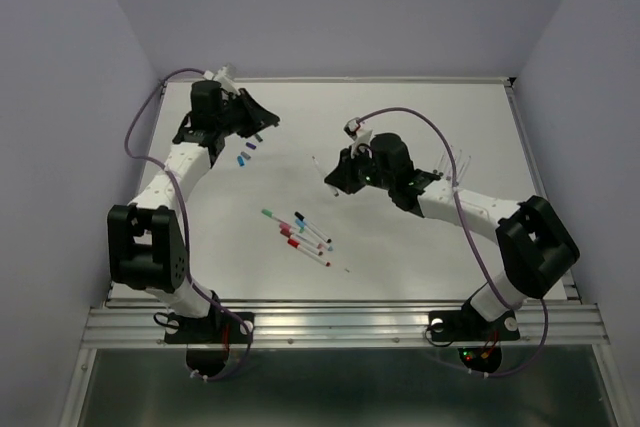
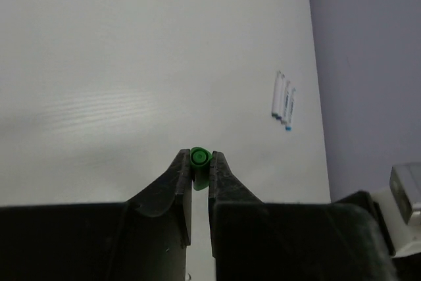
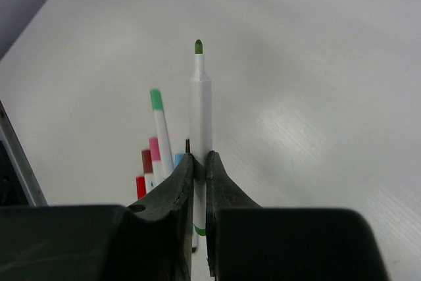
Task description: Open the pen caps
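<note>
While the left gripper pinches the green cap end-on above the bench, the right gripper clamps the bare-tipped green pen, barrel pointing straight ahead, well apart from the cap, and the loose caps lie nearer the left gripper.

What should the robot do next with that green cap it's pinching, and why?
Probably the left gripper should set the green cap down by the loose blue caps: it is already off, since the green pen in the right gripper shows a bare tip.
</note>
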`<state>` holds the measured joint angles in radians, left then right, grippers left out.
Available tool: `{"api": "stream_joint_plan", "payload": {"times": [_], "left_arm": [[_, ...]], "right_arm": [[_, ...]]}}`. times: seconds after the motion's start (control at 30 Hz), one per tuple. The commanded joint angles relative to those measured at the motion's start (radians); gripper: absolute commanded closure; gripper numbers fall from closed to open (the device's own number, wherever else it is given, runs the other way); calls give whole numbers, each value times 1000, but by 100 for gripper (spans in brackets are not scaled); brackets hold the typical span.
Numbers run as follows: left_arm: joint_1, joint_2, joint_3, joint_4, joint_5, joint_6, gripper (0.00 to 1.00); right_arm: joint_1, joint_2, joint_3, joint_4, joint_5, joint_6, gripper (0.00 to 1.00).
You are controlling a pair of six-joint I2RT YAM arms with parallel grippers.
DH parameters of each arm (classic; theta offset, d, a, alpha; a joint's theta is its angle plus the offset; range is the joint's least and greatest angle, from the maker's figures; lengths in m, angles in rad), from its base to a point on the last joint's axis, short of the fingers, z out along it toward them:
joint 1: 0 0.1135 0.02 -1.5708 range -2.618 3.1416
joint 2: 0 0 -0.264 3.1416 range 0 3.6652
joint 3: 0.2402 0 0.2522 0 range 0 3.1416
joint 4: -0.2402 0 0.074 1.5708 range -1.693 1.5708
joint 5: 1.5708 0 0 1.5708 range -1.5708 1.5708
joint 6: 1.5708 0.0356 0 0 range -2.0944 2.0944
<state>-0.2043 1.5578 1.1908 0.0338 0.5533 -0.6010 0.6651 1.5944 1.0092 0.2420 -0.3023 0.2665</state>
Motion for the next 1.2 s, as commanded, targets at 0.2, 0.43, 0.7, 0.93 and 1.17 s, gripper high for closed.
{"api": "stream_joint_plan", "payload": {"times": [0.2,0.43,0.7,0.93,1.17], "left_arm": [[171,-15,58,57,-125,24,100],[167,73,90,-83,-228,69,100],[149,214,134,-201,-409,86,100],[125,338,219,-258,-446,95,98],[92,422,294,-325,-538,101,92]], "right_arm": [[-5,-122,-95,-63,1,-13,99],[-44,-122,-69,-86,120,-7,99],[-64,-126,-38,-150,267,-42,99],[-84,-125,-32,-181,330,-49,99],[-104,-111,-32,-193,361,-50,99]]}}
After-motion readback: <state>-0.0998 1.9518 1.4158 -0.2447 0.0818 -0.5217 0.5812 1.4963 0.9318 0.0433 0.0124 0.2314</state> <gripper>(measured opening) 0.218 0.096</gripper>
